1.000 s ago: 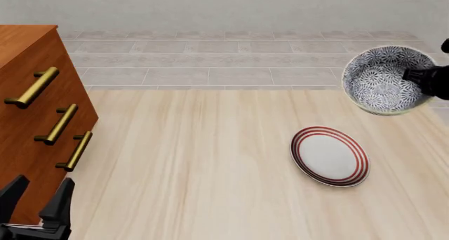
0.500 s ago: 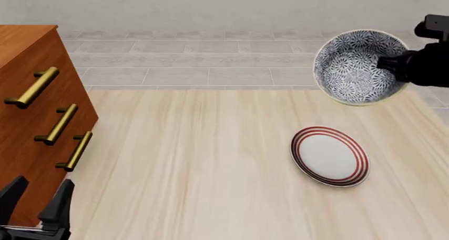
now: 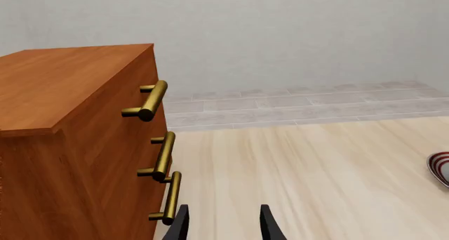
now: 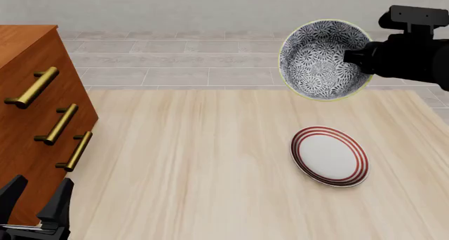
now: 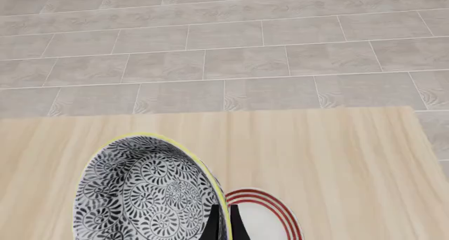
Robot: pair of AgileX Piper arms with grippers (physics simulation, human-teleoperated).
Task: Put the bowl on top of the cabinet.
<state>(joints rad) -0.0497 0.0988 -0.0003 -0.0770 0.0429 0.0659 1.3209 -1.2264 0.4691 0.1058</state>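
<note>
The blue-and-white patterned bowl [image 4: 321, 58] hangs in the air above the table's far right, tilted with its inside facing me. My right gripper [image 4: 356, 58] is shut on its rim; the right wrist view shows the bowl [image 5: 144, 190] with the fingers [image 5: 212, 224] pinching its yellowish edge. The reddish-brown cabinet [image 4: 24, 119] with three brass handles stands at the left; it fills the left wrist view as cabinet [image 3: 77, 140]. My left gripper [image 4: 35, 203] stands open low beside the cabinet's front, holding nothing; its open gripper [image 3: 223, 224] shows in its own view.
A flat white plate with red rings [image 4: 329, 156] lies on the table below the bowl, and its plate edge [image 3: 440, 169] shows in the left wrist view. A grey tiled floor [image 4: 210, 61] lies beyond the table's far edge.
My right gripper has carried the bowl leftward and slightly higher, from the right edge toward the middle. The left arm has not moved.
</note>
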